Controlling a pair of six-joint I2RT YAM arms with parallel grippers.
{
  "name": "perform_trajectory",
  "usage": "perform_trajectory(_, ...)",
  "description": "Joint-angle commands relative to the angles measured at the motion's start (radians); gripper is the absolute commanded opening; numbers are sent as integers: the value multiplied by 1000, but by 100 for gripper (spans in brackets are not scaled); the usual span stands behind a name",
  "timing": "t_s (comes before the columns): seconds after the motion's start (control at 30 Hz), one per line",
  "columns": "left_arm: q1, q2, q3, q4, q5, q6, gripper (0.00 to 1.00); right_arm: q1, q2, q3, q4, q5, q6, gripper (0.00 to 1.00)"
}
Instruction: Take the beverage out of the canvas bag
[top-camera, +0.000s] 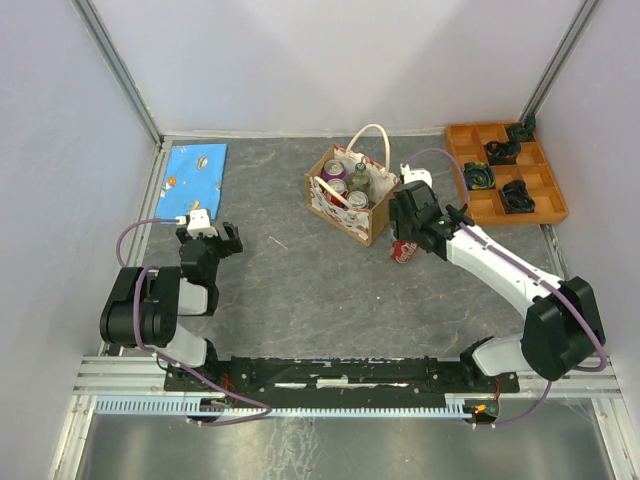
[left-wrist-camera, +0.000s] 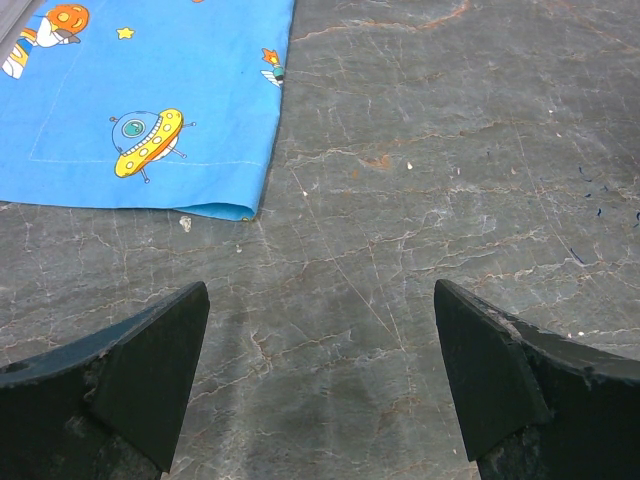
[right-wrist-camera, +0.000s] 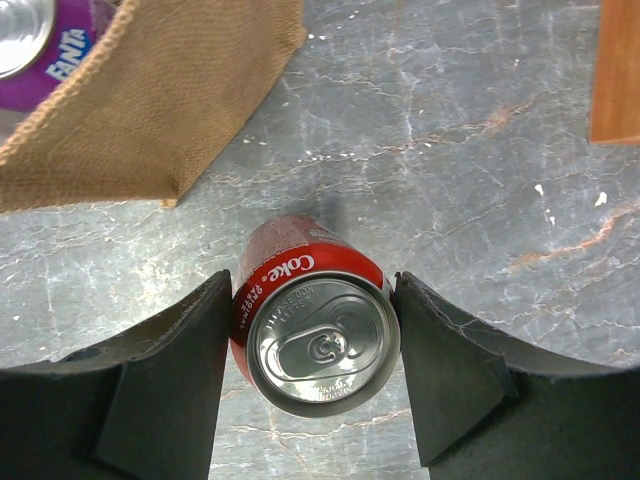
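Note:
The tan canvas bag (top-camera: 348, 195) with cream handles stands at mid table and holds a purple Fanta can (top-camera: 332, 170), a glass bottle (top-camera: 360, 181) and two other cans; its corner (right-wrist-camera: 140, 100) shows in the right wrist view. My right gripper (top-camera: 408, 246) is to the right of the bag, shut on a red Coke can (right-wrist-camera: 315, 325). The can (top-camera: 404, 251) stands upright, at or just above the table, both fingers against its sides. My left gripper (left-wrist-camera: 320, 370) is open and empty over bare table at the left.
A blue cartoon cloth (top-camera: 194, 172) lies at the back left, its edge also in the left wrist view (left-wrist-camera: 150, 110). An orange compartment tray (top-camera: 505, 170) with dark items sits at the back right. White walls enclose the table.

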Motion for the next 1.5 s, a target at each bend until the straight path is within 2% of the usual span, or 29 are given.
perform_trajectory(0.0,-5,-11,22,34,-25,64,99,32,3,32,91,8,13,0)
perform_trajectory(0.43,-6,-11,22,35,-23,64,99,79,88,68,16,-4,23,0)
perform_trajectory(0.5,-5,-10,22,35,-24,64,99,82,96,76,9,-3,22,12)
perform_trajectory(0.6,-7,-10,23,34,-24,64,99,86,105,84,-5,2,22,49)
perform_trajectory(0.7,-5,-11,22,34,-23,64,99,93,106,94,-15,24,18,75)
perform_trajectory(0.77,-5,-10,22,35,-23,64,99,96,105,105,-22,40,13,98)
perform_trajectory(1.07,-5,-11,22,34,-24,64,99,104,37,210,-57,120,-54,99)
perform_trajectory(1.3,-5,-12,23,35,-23,64,99,100,62,407,-36,187,-159,99)
perform_trajectory(1.47,-6,-11,22,34,-25,64,99,99,160,531,14,130,-202,86)
